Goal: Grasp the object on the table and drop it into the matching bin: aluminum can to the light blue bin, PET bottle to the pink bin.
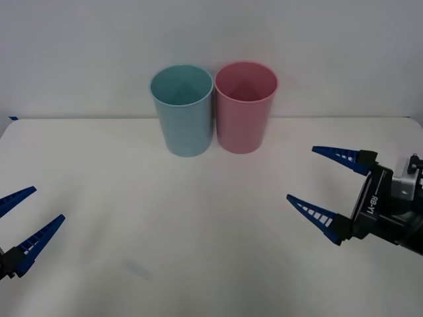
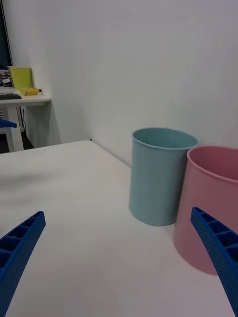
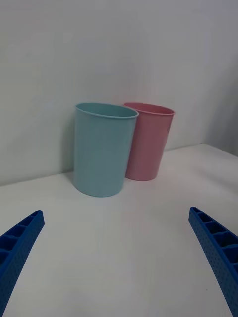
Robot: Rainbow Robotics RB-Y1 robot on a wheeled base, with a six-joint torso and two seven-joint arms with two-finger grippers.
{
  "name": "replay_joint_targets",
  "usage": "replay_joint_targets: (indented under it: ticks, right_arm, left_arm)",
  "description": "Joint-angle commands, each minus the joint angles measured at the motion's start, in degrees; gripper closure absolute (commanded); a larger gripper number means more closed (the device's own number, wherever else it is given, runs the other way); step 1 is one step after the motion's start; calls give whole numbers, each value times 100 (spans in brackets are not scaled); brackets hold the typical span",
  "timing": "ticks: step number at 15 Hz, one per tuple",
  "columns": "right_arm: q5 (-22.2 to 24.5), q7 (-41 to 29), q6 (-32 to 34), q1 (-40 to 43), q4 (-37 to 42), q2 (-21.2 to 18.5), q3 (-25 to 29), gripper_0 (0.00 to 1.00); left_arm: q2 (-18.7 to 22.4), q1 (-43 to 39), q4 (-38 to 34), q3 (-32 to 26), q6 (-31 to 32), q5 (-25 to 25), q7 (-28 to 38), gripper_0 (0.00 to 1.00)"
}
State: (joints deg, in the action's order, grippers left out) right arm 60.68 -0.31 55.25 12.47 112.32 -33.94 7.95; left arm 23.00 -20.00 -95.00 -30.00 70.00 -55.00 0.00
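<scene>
My right gripper [image 1: 322, 189] hangs spread and holding nothing at four o'clock over the table [image 1: 198, 251], my left gripper [image 1: 28, 212] likewise at eight; no bottle lies there, so the sorting looks finished; pink bin [image 1: 244, 107] beside light blue bin [image 1: 183, 109] at twelve.

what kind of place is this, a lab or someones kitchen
Most likely a robot lab or test room, not a kitchen: a plain white tabletop against a bare wall holds just a tall light blue plastic bin and a matching pink plastic bin, with a cluttered desk to one side.
</scene>
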Motion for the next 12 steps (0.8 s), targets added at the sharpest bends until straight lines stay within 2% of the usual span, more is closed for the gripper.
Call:
replay_joint_targets:
  ticks: [1,6,12]
  right_arm:
    - [5,110,337,423,-8,248,357,0]
    - [-4,136,469,1205,-8,608,910,0]
    - [-39,-13,460,1812,-8,766,1139,0]
  left_arm:
    - [0,0,0,0,0,0,0,0]
    - [0,0,0,0,0,0,0,0]
    - [0,0,0,0,0,0,0,0]
